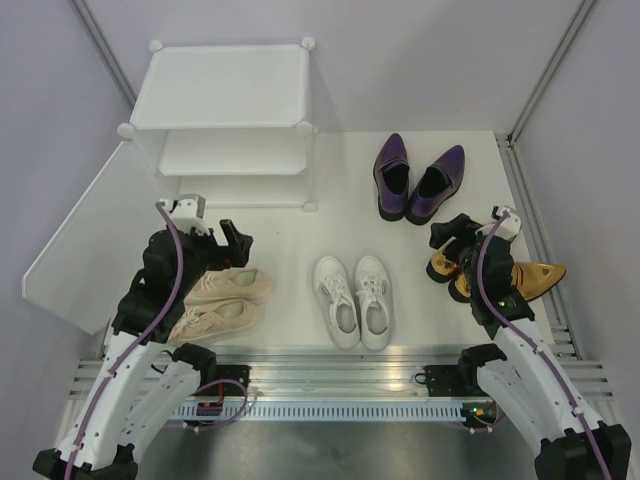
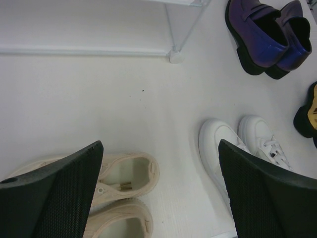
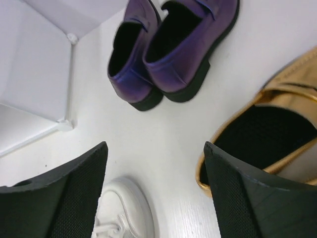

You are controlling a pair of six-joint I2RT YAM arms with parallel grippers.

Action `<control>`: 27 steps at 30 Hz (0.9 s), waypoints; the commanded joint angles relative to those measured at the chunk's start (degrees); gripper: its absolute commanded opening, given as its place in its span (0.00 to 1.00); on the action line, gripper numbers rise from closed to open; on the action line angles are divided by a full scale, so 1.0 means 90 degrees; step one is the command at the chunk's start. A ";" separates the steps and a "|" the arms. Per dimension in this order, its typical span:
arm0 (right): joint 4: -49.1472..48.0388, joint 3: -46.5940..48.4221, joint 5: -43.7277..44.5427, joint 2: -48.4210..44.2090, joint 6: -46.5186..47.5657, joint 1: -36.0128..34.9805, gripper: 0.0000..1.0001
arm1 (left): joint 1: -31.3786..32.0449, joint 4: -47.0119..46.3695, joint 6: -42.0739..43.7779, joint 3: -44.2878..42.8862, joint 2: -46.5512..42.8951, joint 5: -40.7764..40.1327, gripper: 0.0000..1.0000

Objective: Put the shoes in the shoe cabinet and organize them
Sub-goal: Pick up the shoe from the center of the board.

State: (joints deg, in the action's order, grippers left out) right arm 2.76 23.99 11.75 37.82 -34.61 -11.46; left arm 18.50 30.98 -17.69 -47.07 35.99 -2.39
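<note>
The left gripper [image 2: 159, 146] is over the beige sneakers [image 1: 225, 287], the right gripper [image 3: 155, 146] over the gold heels [image 1: 535, 275]; both jaws spread, holding nothing. These 2 pairs stand on the desk [image 1: 290, 235].

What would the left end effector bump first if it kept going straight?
Probably the white shoe cabinet, just past the beige sneakers. The left end effector points more forward than down, so the shoe cabinet likely comes before the table. Depth is unclear.
</note>
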 commanded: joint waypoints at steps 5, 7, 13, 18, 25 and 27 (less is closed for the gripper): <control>-0.0825 0.2040 -0.0427 0.2571 0.0437 -0.0025 0.68 | 0.0015 -0.0171 -0.0046 -0.0005 -0.0141 0.0237 1.00; -0.0554 0.2849 -0.0417 0.3700 0.0680 -0.0025 0.58 | 0.0015 -0.0190 -0.0046 0.0005 -0.0141 0.0411 1.00; 0.0112 0.4677 -0.0651 0.5881 0.1013 -0.0006 0.52 | 0.0015 -0.0200 -0.0056 0.0005 -0.0122 0.0588 1.00; 0.0190 0.5584 -0.0622 0.6967 0.1189 0.0004 0.48 | 0.0015 -0.0220 -0.0095 0.0015 -0.0180 0.0695 1.00; 0.0611 0.6670 -0.0446 0.8530 0.1131 0.0004 0.47 | 0.0024 -0.0239 -0.0095 0.0025 -0.0200 0.0813 1.00; 0.0649 0.6913 -0.0514 0.8736 0.1131 0.0004 0.44 | 0.0024 -0.0230 -0.0085 0.0025 -0.0190 0.0832 1.00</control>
State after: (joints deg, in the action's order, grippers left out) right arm 6.63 82.26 6.85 114.06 -24.84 -11.51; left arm 18.50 30.89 -17.72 -46.98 34.65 3.53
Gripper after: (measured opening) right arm 0.456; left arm 0.993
